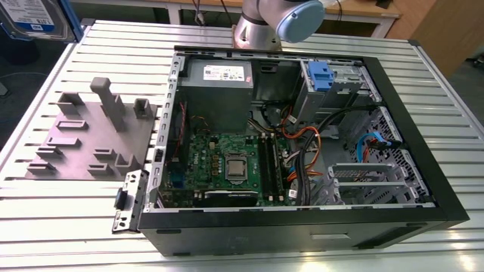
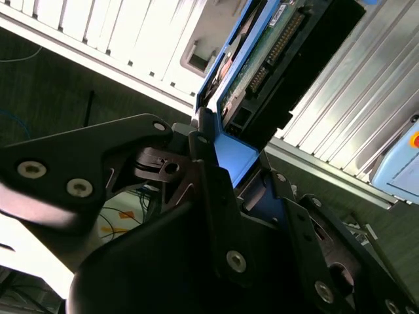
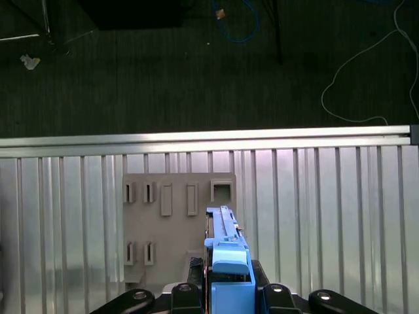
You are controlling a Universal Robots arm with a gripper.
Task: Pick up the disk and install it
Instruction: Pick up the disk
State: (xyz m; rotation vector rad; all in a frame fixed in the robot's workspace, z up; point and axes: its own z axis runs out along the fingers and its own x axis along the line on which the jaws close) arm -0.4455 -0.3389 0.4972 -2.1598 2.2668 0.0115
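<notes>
Gripper (image 3: 229, 296) clamps the disk (image 3: 224, 229) — held off the table (image 3: 327, 196).

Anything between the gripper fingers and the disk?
Nothing. In both wrist views the gripper is shut directly on the disk, at its blue carrier.

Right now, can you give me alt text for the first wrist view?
The black gripper clamps the disk, a flat drive framed by a blue plastic carrier, seen edge-on over a grey slotted fixture plate. The plate lies on a ribbed silver metal table, with dark floor beyond.
</notes>
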